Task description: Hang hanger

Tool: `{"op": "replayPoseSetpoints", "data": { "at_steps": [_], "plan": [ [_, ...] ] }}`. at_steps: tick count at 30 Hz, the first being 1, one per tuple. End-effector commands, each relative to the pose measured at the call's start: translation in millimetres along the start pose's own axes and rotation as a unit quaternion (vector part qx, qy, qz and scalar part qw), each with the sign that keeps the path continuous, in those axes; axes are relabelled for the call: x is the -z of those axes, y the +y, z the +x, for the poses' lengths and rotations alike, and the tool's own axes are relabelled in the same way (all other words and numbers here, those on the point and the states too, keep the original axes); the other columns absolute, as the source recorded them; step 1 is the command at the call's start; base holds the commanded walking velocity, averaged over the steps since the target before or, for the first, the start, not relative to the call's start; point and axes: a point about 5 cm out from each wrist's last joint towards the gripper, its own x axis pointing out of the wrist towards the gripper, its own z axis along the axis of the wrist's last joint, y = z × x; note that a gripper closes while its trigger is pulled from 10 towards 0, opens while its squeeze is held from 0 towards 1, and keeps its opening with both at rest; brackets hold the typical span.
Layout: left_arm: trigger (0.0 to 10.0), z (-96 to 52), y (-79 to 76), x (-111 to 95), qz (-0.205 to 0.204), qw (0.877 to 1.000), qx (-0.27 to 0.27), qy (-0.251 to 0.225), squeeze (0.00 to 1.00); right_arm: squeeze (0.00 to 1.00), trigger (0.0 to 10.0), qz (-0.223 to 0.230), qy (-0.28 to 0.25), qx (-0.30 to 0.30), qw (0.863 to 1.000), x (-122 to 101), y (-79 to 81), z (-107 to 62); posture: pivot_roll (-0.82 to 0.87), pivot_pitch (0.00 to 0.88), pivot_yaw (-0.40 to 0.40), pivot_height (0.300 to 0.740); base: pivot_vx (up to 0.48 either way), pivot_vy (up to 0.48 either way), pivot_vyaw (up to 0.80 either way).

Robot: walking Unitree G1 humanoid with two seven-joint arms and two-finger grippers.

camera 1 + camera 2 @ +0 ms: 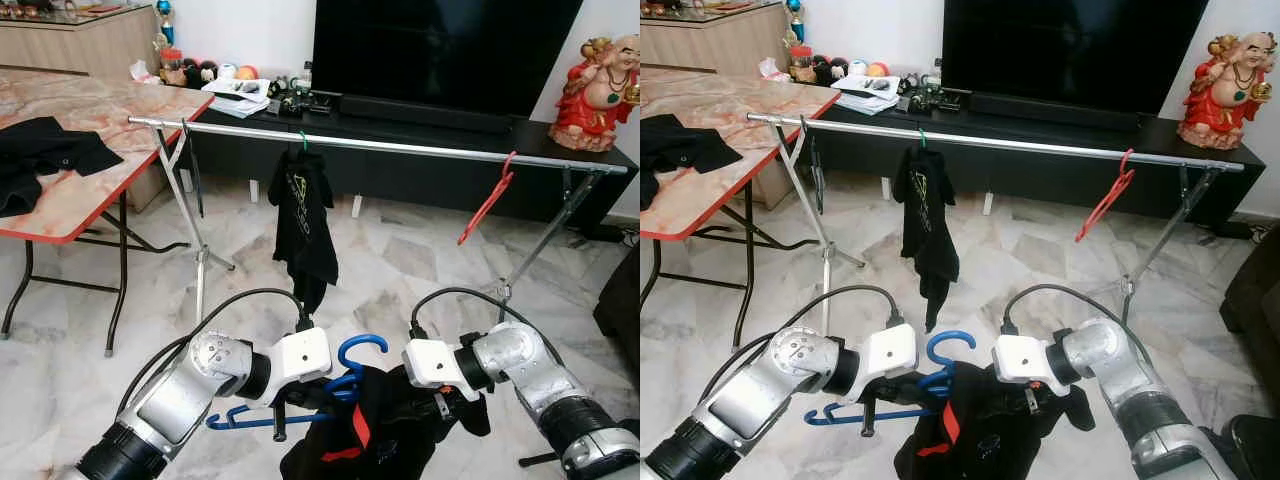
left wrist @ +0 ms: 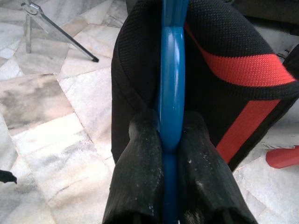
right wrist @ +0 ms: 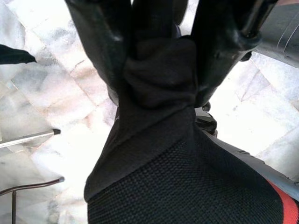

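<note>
Overall light: bright, even indoor light in both head views.
Glare: the marble floor (image 1: 400, 250) gleams pale beneath the rail (image 1: 400, 148); it washes out near white in both wrist views.
Shadows: soft, faint beneath the rail.
Television (image 1: 440, 50): dark, nearly featureless.
Sharpness: head views crisp.
Focus: the left gripper's fingers (image 2: 140, 177) look slightly soft.

My black garment (image 1: 370, 440) runs off the frame at six o'clock and covers the blue hanger's (image 1: 355, 365) right half.

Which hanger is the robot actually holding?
The blue hanger, clamped by the left gripper; the red hanger and green hanger hang on the rail.
</note>
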Motion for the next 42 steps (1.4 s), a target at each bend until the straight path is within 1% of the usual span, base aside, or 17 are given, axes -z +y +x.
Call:
{"op": "replayPoseSetpoints", "data": {
  "at_steps": [1,7,10,25,29,33,34,35,36,37,38,42],
  "plan": [
    [10.0,0.3,2.4,-19.5,0.04,0.999,0.0,-0.023,0.0,0.0,0.0,-0.005,0.003,-0.005,1.0,-2.9,-2.5,0.9,0.14,0.0,-0.09,0.74,0.0,0.0,0.0],
    [10.0,1.0,4.6,-21.4,0.049,0.999,-0.005,-0.02,0.0,0.0,0.0,-0.003,-0.001,-0.009,1.0,-2.9,-1.5,3.5,0.14,0.0,-0.09,0.74,0.0,0.0,0.0],
    [10.0,0.9,8.8,-22.4,0.057,0.998,-0.018,-0.015,0.0,0.0,0.0,0.0,-0.006,-0.011,1.0,-3.0,-0.8,4.5,0.14,0.0,-0.09,0.74,0.0,0.0,0.0],
    [10.0,-2.3,11.2,-22.0,0.065,0.998,-0.014,-0.007,0.0,0.0,0.0,0.002,-0.001,-0.015,1.0,-0.9,1.1,5.6,0.14,0.0,-0.093,0.74,0.0,0.0,0.0],
    [10.0,-2.2,13.0,-20.4,0.068,0.997,-0.021,-0.002,0.0,0.0,0.0,0.006,0.004,-0.012,1.0,1.0,1.4,6.4,0.14,0.0,-0.093,0.74,0.0,0.0,0.0],
    [10.0,-1.7,12.7,-20.5,0.064,0.998,-0.018,-0.005,0.0,0.0,0.0,0.01,0.006,-0.015,1.0,3.0,3.3,6.9,0.14,0.0,-0.093,0.74,0.0,0.0,0.0],
    [10.0,-1.8,12.2,-20.7,0.061,0.998,-0.014,-0.006,0.18,0.0,0.0,0.01,0.006,-0.016,1.0,3.2,3.4,6.8,0.14,0.0,-0.093,0.74,0.0,0.0,0.0],
    [10.0,-2.1,11.6,-20.7,0.059,0.998,-0.009,-0.006,0.44,0.0,0.0,0.011,0.007,-0.015,1.0,3.6,3.6,6.7,0.14,0.0,-0.093,0.74,0.0,0.0,0.0],
    [10.0,-2.6,10.4,-20.6,0.058,0.998,0.0,-0.005,0.55,0.0,0.0,0.012,0.01,-0.015,1.0,4.4,3.6,6.5,0.14,0.0,-0.093,0.74,0.0,0.0,0.0],
    [10.0,-2.6,10.4,-20.6,0.058,0.998,0.0,-0.005,0.55,0.0,0.0,0.012,0.01,-0.015,1.0,4.4,3.6,6.5,0.14,0.0,-0.093,0.74,0.0,0.0,0.0],
    [10.0,-3.3,9.7,-20.2,0.058,0.998,0.004,-0.004,1.0,0.0,0.0,0.013,0.012,-0.013,1.0,5.0,3.6,6.6,0.14,0.0,-0.092,0.74,0.0,0.0,0.0],
    [10.0,-6.9,8.9,-19.2,0.057,0.998,0.01,-0.001,1.0,0.0,0.0,0.022,0.02,-0.009,1.0,8.9,4.8,8.2,0.15,0.0,-0.09,0.74,0.0,0.0,0.0]
  ]
}}
